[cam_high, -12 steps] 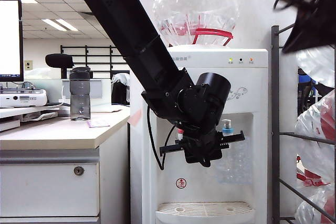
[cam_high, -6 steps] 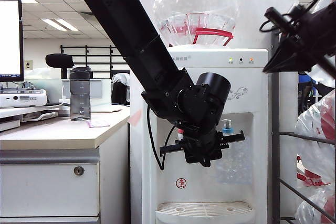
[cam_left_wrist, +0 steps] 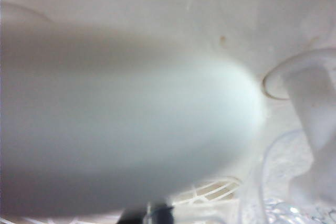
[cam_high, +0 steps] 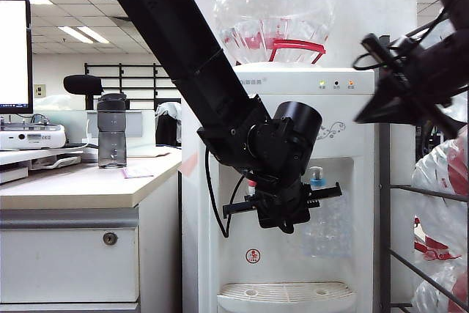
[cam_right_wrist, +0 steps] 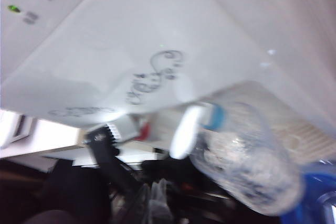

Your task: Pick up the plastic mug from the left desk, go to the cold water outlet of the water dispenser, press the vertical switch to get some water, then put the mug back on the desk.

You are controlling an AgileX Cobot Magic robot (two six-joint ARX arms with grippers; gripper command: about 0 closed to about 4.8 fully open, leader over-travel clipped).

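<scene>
We keep the left gripper [cam_high: 322, 197] clamped shut on the plastic mug [cam_high: 325, 226] below the cold water outlet [cam_high: 316, 176], w/ the right gripper [cam_high: 364, 116], fingers unreadable, beside the water dispenser [cam_high: 344, 130], needing to come squarely onto the vertical switch [cam_right_wrist: 185, 131].

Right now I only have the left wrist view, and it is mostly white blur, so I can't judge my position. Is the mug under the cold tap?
Observer: Yes. The exterior view shows the plastic mug directly below the cold water outlet, held by the left gripper.
Operator: Where is the other arm?
Observer: The right gripper is high at the right of the water dispenser, near its top edge and apart from the taps.
Operator: Is the dispenser powered?
Observer: The right wrist view shows a green indicator light lit.
</scene>
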